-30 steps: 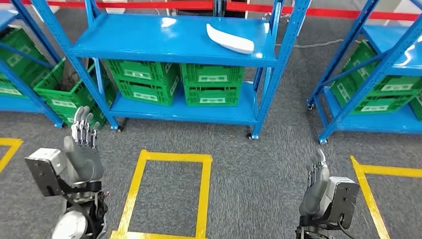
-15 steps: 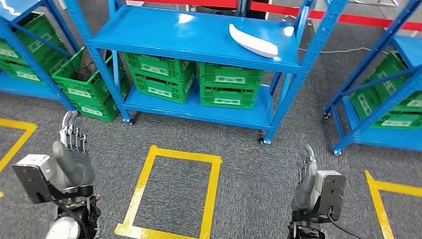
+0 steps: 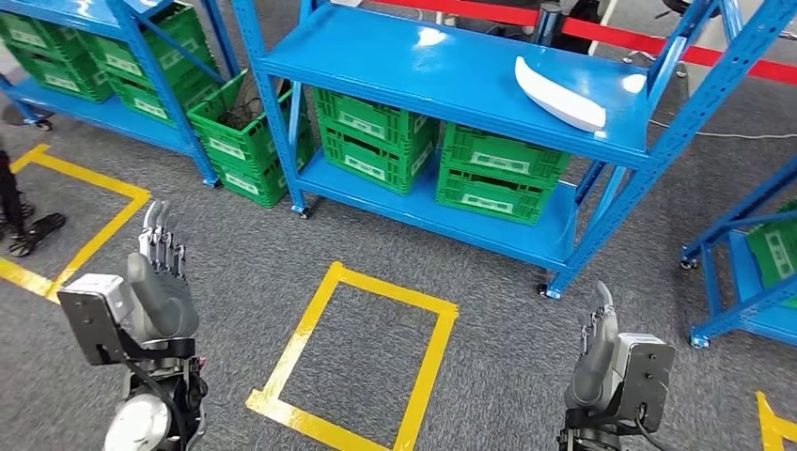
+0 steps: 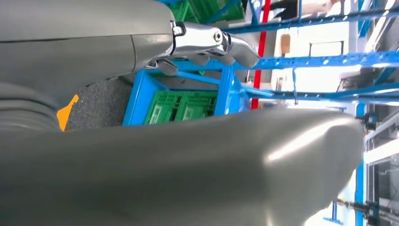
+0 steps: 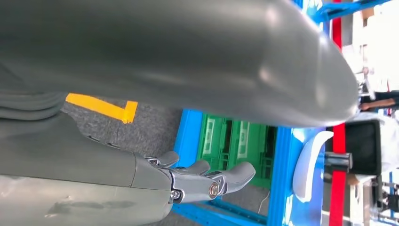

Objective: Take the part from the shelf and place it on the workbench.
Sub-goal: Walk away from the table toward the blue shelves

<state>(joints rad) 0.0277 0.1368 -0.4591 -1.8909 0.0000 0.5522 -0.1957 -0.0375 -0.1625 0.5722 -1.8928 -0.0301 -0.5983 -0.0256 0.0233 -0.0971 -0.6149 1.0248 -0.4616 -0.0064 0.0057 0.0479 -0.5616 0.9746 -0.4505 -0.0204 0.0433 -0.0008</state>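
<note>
A grey carpeted floor (image 3: 507, 357) takes up most of the head view, with a yellow tape rectangle (image 3: 355, 362) marked on it near the centre at about 6 o'clock. Beyond it, running from 11 to 2 o'clock, stands the large blue shelf (image 3: 414, 56), a two-level rack on castors. More blue racking stands at 10 o'clock (image 3: 85, 19) and at 3 o'clock (image 3: 742, 235). A red barrier strip (image 3: 658, 47) runs behind the shelf at about 1 o'clock.

Green crates (image 3: 432, 155) sit side by side on the shelf's lower level, and a stack of two more stands on the floor just beside the shelf's left legs, upright.

The part (image 3: 559, 94), a white curved shell (long and boat-like), lies on the top level of the shelf toward its right end, at about 1 o'clock, resting flat on the blue surface near the right upright. In the right wrist view the part (image 5: 308, 165) shows as a white curve beside a blue post.

The left hand (image 3: 160, 268) is raised at 8 o'clock, fingers straight and close together, pointing up, holding nothing. The right hand (image 3: 597, 343) stands at 5 o'clock, likewise fingers extended and empty. Both are well apart from the part.

At 9 o'clock, at the picture's edge, a person's dark shoe (image 3: 33, 233) rests on the floor beside another yellow tape line (image 3: 89, 202).
</note>
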